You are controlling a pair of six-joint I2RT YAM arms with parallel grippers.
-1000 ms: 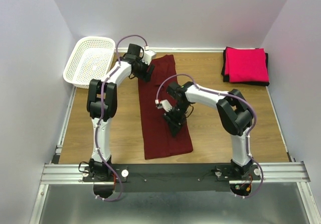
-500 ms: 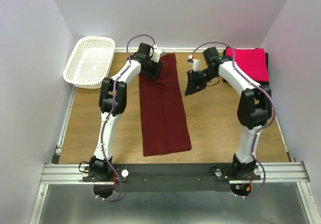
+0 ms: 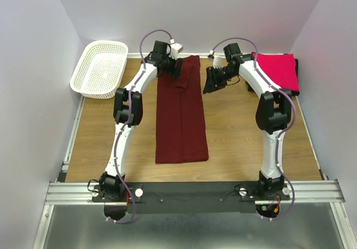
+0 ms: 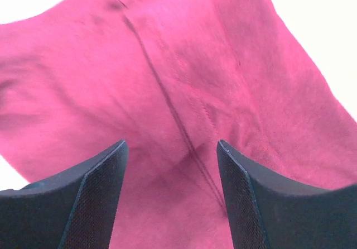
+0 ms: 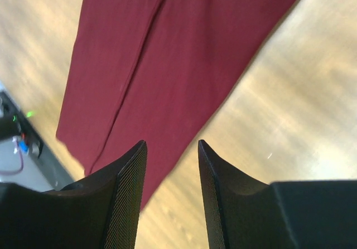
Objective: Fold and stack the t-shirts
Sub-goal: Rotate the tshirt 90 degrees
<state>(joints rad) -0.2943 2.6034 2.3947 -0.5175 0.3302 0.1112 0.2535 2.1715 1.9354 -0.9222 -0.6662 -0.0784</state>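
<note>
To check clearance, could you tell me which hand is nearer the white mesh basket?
Left. The left hand is over the maroon t-shirt's far end, right of the white mesh basket; the right hand hangs farther right.

Three soft cloth t-shirts (one dark maroon shirt (image 3: 181, 115), one bright pink-red shirt (image 3: 277, 70), one black shirt (image 3: 297, 76)) and one white plastic mesh basket (image 3: 77, 80).

I am working in a robotics lab cell. Plain white walls (image 3: 195, 14) are boxing in my wooden table (image 3: 240, 137), and an aluminium rail (image 3: 318, 190) is running along its near edge.
</note>
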